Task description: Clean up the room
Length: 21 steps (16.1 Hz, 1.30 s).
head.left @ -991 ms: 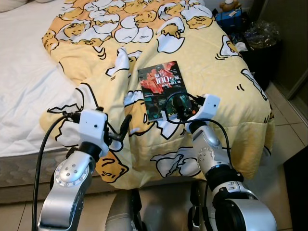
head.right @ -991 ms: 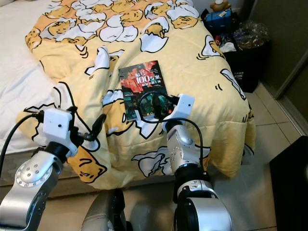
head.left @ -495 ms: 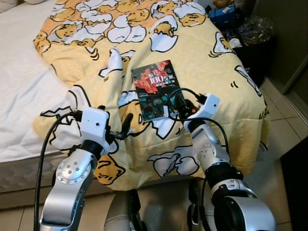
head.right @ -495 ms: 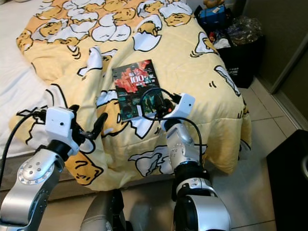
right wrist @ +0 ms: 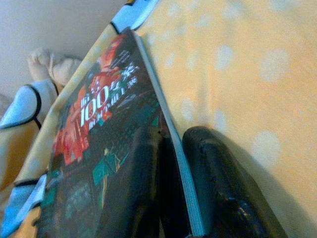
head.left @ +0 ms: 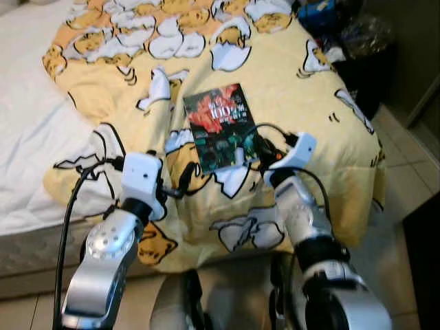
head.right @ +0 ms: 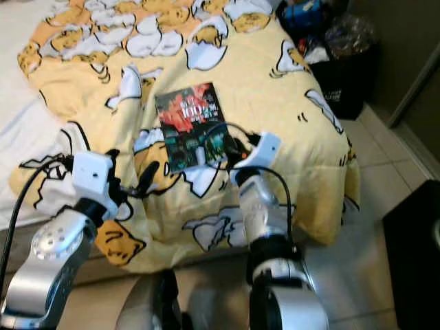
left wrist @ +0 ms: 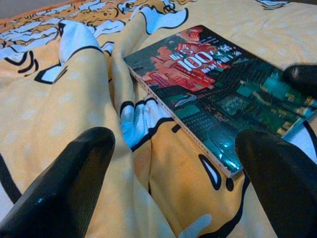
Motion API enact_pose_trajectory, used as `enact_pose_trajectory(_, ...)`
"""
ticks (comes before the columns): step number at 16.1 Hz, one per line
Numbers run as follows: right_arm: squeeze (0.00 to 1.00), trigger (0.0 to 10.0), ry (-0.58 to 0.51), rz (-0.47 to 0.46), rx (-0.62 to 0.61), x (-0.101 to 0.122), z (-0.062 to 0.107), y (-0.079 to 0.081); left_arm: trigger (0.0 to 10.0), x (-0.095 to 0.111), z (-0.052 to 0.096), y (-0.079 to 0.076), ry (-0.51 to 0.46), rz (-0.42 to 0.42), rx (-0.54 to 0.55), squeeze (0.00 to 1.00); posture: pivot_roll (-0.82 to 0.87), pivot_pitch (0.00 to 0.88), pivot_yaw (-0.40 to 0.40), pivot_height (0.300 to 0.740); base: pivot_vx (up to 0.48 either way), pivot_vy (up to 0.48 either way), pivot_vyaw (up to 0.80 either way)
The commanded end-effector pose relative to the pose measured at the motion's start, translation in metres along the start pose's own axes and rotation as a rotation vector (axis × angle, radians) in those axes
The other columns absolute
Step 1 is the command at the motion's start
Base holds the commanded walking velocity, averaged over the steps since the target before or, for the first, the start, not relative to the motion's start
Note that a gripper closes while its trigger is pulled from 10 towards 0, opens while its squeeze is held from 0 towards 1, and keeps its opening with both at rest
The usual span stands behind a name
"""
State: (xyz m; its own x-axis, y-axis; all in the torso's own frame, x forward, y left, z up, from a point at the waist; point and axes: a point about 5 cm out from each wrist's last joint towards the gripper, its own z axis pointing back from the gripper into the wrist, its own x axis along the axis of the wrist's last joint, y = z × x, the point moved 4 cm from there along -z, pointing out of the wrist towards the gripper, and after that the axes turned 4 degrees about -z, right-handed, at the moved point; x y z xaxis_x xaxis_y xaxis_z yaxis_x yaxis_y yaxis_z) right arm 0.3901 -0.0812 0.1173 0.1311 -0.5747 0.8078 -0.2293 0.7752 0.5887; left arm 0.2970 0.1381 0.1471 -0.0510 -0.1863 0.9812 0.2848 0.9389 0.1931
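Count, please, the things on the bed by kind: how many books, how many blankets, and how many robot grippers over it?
Book: 1
Yellow blanket: 1
Grippers: 2, the left gripper and the right gripper, which is at the book's right edge
Total: 4

Book (left wrist: pixel 213 91) flat on yellow blanket (left wrist: pixel 59 99) — beyond the left end effector's (left wrist: pixel 173 183) spread fingers (left wrist: pixel 64 183).

Glossy red-and-teal book (head.left: pixel 222 126), flat, cover up, on yellow egg-patterned blanket (head.left: pixel 295 75).
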Motion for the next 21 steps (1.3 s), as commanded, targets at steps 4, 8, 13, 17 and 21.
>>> enact_pose_trajectory(4,0.00,0.0,-0.103,0.120,0.063,0.028,0.000,0.021,10.0,-0.003,0.000,0.003,0.013,-0.012,0.001,0.00,0.09,0.137,0.152,0.609,0.000,0.000,0.00)
enact_pose_trajectory(8,0.00,0.0,-0.091,0.129,0.049,0.024,0.010,0.018,10.0,-0.004,-0.003,0.000,0.007,-0.007,-0.003,0.00,0.07,0.120,0.141,0.609,0.000,0.000,0.00)
enact_pose_trajectory(13,0.00,0.0,-0.072,0.297,-0.054,0.014,0.021,0.001,10.0,-0.006,-0.008,0.000,-0.002,-0.004,0.010,0.00,0.06,0.070,0.102,0.609,0.000,0.000,0.00)
enact_pose_trajectory(17,0.00,0.0,-0.102,0.403,-0.038,0.026,0.029,-0.004,10.0,-0.005,-0.028,-0.005,-0.048,0.032,0.045,0.00,0.01,0.000,0.041,0.634,0.000,0.000,0.00)
enact_pose_trajectory(21,0.00,0.0,-0.089,0.424,-0.065,0.027,0.035,-0.023,10.0,-0.010,-0.044,-0.006,-0.062,0.099,0.093,0.00,-0.03,0.000,-0.004,0.669,0.000,0.000,0.00)
